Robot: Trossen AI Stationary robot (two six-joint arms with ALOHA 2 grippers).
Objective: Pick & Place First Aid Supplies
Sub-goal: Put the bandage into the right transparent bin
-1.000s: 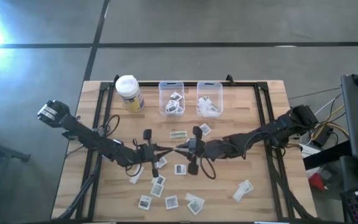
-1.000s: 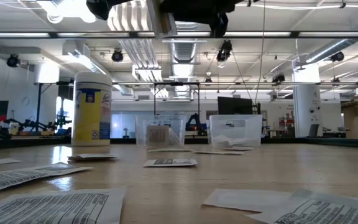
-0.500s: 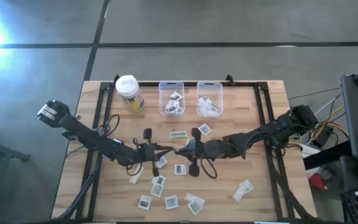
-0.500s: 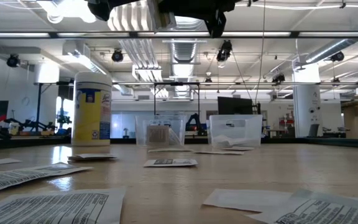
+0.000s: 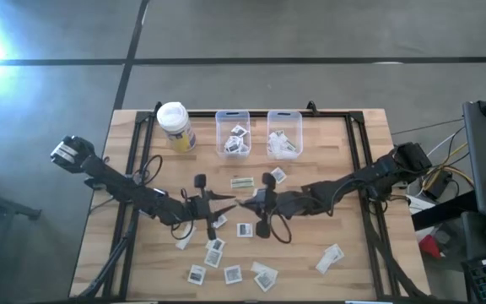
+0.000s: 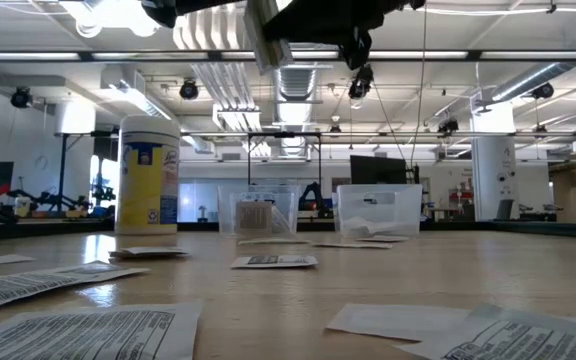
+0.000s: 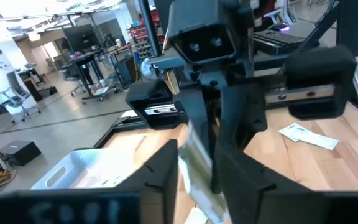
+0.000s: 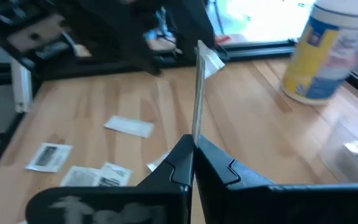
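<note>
First aid packets (image 5: 245, 230) mostly lie scattered across the lower middle of the table (image 5: 361, 169), a few sit in the two clear bins (image 5: 233, 133) above, and one strip (image 8: 197, 93) stands clamped in the right gripper (image 5: 245, 203) mid-frame, the left gripper (image 5: 230, 200) parted beside it.

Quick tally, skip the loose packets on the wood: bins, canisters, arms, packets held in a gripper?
Clear bins: 2
Yellow canister: 1
Arms, left arm and right arm: 2
Held packet, in the right gripper: 1
Total: 6
</note>
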